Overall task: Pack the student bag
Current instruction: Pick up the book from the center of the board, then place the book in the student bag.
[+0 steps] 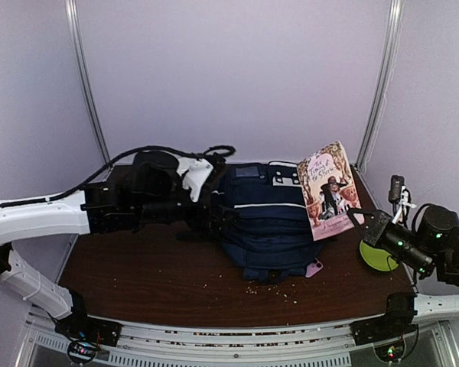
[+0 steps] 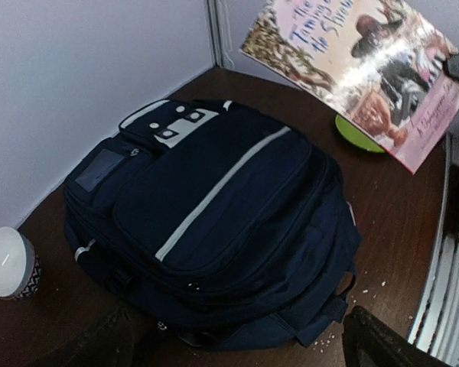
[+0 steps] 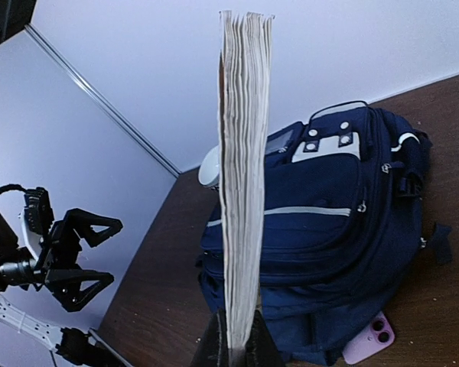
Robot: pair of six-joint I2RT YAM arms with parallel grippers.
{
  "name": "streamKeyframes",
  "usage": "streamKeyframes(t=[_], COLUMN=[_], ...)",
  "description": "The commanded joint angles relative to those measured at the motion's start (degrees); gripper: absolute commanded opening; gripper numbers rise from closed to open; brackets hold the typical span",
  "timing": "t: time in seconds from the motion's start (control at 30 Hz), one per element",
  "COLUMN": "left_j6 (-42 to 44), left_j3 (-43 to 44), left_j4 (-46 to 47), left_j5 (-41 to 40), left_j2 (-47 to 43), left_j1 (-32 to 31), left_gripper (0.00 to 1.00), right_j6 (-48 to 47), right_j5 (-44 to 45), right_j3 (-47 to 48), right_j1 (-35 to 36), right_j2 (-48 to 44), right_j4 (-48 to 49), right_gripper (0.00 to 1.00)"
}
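The bag (image 1: 262, 222) is laid flat on the middle of the brown table (image 1: 138, 267), its front pocket with the white buckle patches turned upward and the white stripe running across its width. At its near edge a pink phone (image 1: 314, 267) is partly tucked under the fabric, and crumbs (image 1: 269, 289) are scattered just in front of it. Over the bag's right side a paperback book (image 1: 329, 191) is held up off the table with its illustrated cover tilted; it is pinched at its right edge, near the lower corner, by the right gripper (image 3: 237, 348), whose jaws are closed tightly on it. A green disc (image 1: 376, 256) is seen on the table to the right of the bag, below the book. A white cup (image 2: 8, 264) is stood beside the bag's far left corner. At the bag's left the left gripper (image 3: 111, 252) is spread wide, and nothing is held in it.
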Motion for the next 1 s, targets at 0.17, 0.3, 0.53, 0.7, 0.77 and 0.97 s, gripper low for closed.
streamKeyframes(t=[0.17,0.3,0.53,0.7,0.77,0.97], left_j6=[33.9,38.2,43.8,45.7,45.1,44.0], left_j3=[14.6,19.4,24.2,27.2,30.0,33.7], left_j4=[-6.9,-6.0,-1.3,-1.0,-3.8,-8.0], left_j5=[-17.3,-19.5,-22.7,-18.7,-17.2,-13.5], left_j2=[23.3,28.7,32.4,34.1,36.2,38.8], left_j1=[-8.7,-8.7,-8.6,-8.3,-7.5,-6.8], left_gripper=[0.97,0.98,0.98,0.98,0.98,0.95], right_j6=[2.3,2.5,2.5,2.6,2.6,2.7], right_j5=[4.9,4.4,3.6,3.5,3.5,3.5], right_j3=[-0.3,-0.7,-1.9,-2.9,-3.0,-2.7], right_j1=[-0.4,-0.3,-0.3,-0.3,-0.4,-0.4], right_j2=[-6.5,-6.9,-7.8,-8.9,-9.3,-10.2], right_j4=[-11.4,-11.3,-10.1,-9.8,-9.6,-10.9], right_gripper=[0.00,0.00,0.00,0.00,0.00,0.00])
